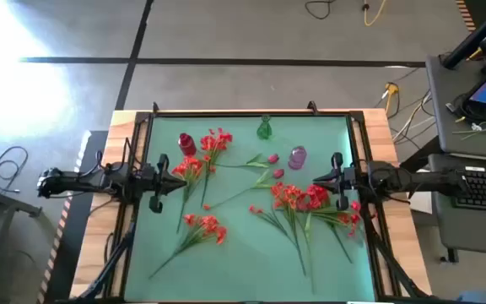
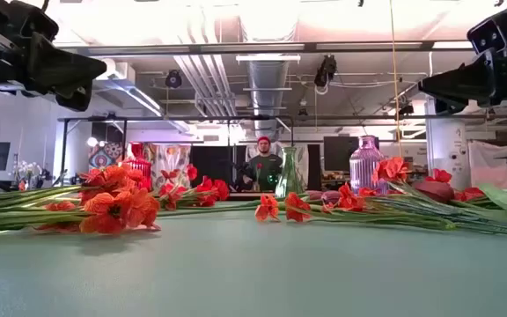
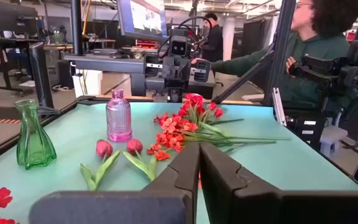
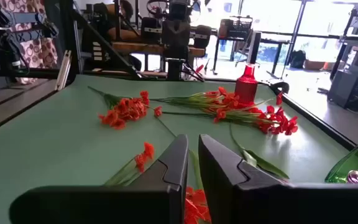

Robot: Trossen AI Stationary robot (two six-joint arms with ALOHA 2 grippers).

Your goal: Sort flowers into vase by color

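Note:
Flowers lie flat on the teal table mat. A bright red cluster point(image 1: 218, 139) and an orange-red spray point(image 1: 189, 169) lie by the red vase point(image 1: 186, 144). Another orange-red spray point(image 1: 206, 226) lies nearer. Two dark magenta buds point(image 1: 274, 165) point(image 3: 118, 148) lie between the green vase point(image 1: 264, 128) and the purple vase point(image 1: 298, 157). A mixed red and orange heap point(image 1: 300, 198) lies at the right. My left gripper point(image 1: 175, 180) point(image 3: 200, 163) hovers shut above the left spray. My right gripper point(image 1: 321, 180) point(image 4: 193, 163) hovers above the right heap, its fingers together but for a thin slit.
All three vases stand upright along the mat's far half and hold nothing. Bare mat point(image 1: 251, 253) shows in the near middle between the two flower groups. A raised dark frame point(image 1: 357, 152) borders the mat. People sit beyond the table's right side point(image 3: 303, 56).

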